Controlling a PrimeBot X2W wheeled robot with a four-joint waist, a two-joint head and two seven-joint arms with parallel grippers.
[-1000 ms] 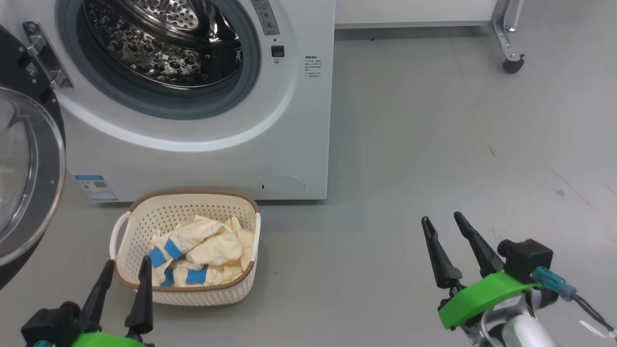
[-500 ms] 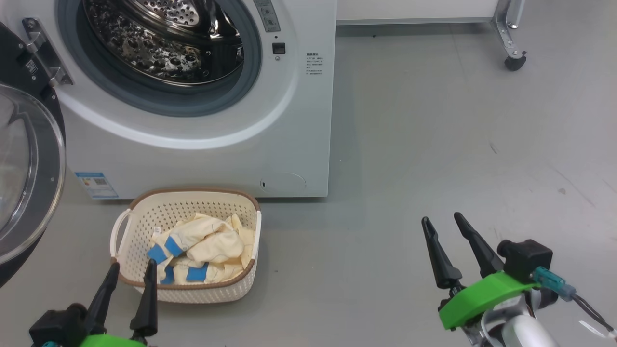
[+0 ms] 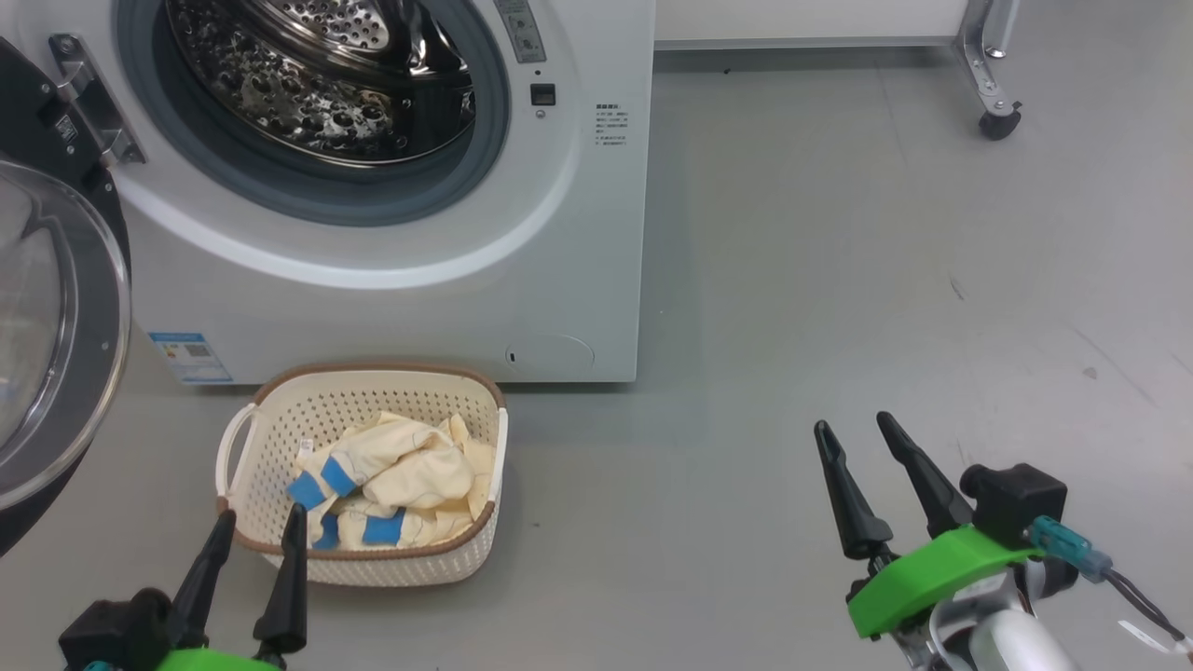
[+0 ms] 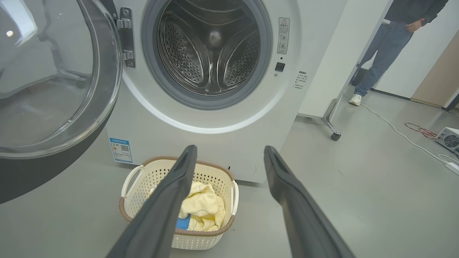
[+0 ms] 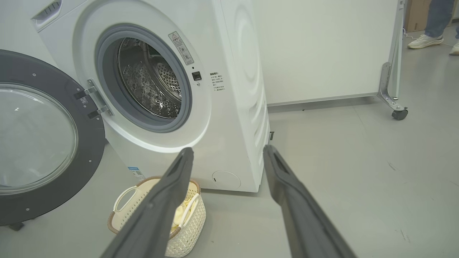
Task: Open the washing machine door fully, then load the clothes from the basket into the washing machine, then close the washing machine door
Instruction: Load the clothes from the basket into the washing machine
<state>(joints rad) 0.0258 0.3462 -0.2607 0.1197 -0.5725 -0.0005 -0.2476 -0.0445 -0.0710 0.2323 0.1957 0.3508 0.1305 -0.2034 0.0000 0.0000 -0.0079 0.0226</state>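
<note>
The left gripper [image 3: 260, 514] is released, fingers spread and empty, close to the near rim of the basket [image 3: 373, 369]. The basket stands on the floor straight ahead of it holding the heaped clothes [image 3: 410, 471], with the washing machine [image 3: 559, 233] just behind. Past the basket the drum [image 3: 317, 84] stands open, and the washing machine door [image 3: 65, 326] is swung wide to that gripper's left, apart from basket and fingers. The right gripper [image 3: 851, 422], also spread and empty, sits well off to the right over the grey floor [image 3: 839, 280], with a wheeled frame leg [image 3: 999, 124] far ahead of it and a person's legs [image 4: 376, 61] beyond that.
</note>
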